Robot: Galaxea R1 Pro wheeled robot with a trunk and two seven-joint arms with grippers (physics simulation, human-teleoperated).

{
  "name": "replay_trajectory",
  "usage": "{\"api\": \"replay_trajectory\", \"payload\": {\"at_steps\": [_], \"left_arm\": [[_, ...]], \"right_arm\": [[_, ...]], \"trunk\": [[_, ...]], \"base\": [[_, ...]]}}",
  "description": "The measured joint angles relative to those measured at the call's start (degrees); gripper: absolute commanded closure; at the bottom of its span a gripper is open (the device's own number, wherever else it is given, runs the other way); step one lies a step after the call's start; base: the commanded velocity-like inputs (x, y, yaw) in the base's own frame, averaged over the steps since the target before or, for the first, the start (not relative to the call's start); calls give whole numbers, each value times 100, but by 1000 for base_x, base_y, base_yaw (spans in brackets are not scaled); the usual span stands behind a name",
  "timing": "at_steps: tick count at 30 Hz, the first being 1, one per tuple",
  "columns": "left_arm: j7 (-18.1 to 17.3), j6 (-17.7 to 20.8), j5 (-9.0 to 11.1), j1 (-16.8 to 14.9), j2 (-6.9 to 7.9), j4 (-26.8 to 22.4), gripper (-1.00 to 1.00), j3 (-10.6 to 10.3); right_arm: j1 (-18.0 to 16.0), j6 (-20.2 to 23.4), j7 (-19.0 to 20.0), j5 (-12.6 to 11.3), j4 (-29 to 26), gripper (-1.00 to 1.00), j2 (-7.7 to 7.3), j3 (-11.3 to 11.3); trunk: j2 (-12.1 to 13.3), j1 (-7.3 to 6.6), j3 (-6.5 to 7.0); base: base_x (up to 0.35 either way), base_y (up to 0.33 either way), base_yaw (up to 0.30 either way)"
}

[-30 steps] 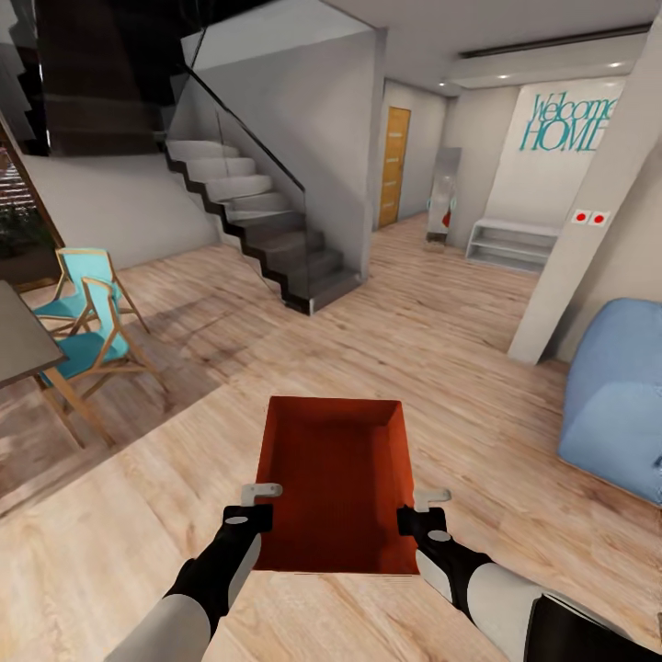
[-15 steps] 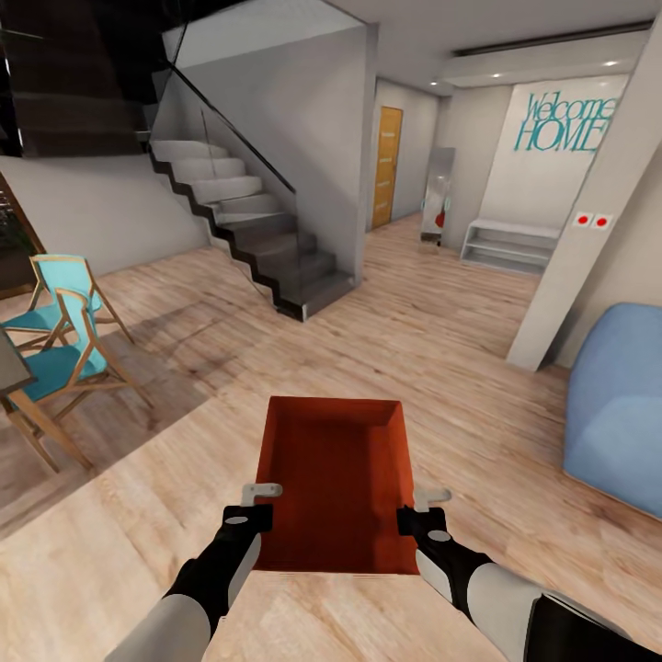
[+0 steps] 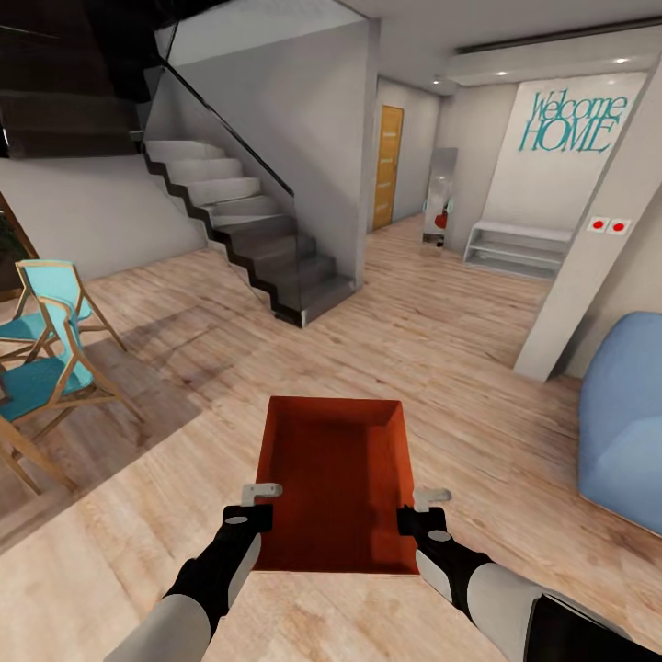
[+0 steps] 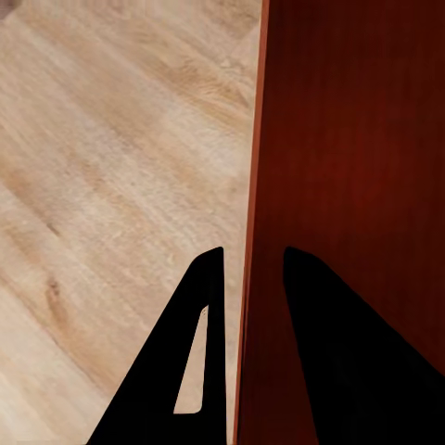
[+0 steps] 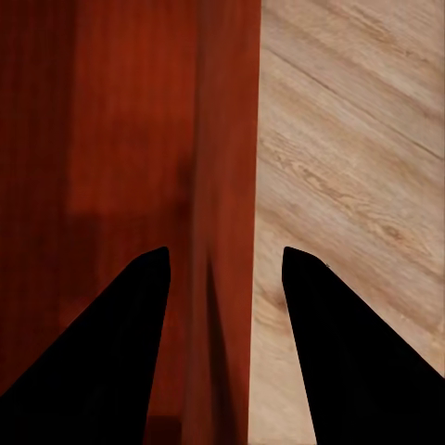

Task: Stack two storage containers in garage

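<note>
Nearest to the robot, one orange-red storage container (image 3: 336, 483) is held out in front between both arms, above the light wood plank floor (image 3: 441, 368) of the living room. The left pincer (image 3: 262, 501) is clamped over the bin's left wall, one finger (image 4: 199, 362) outside and one inside, as seen in the left wrist view. The right pincer (image 3: 423, 507) straddles the right wall the same way, though the wall looks a bit loose between its fingers (image 5: 348, 362), so how tight that grip is can't be told. The bin's side walls are partly hidden behind the wrists.

Further out, two teal chairs (image 3: 46, 354) are cut off at the left edge, and a blue sofa (image 3: 625, 414) at the right. Beyond those a grey staircase (image 3: 248, 230) is seen, its top lost in dark. On the far wall "Welcome HOME" (image 3: 570, 121) can be read in teal lettering, next to an orange door (image 3: 393, 165).
</note>
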Motion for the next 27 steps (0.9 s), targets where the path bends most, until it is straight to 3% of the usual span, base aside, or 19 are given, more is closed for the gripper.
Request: {"api": "replay_trajectory", "payload": {"at_steps": [7,27], "left_arm": [[-1,-5,4,-1,2,2,100,-1],[0,-2,3,-1,0,-3,100,-1]], "right_arm": [[0,-6,-2,-7,1,100,2,5],[0,-4,-2,0,-4,100,-1,-4]], "trunk": [[0,0,0],[0,0,0]], "base": [[322,0,-85],[322,0,-231]]}}
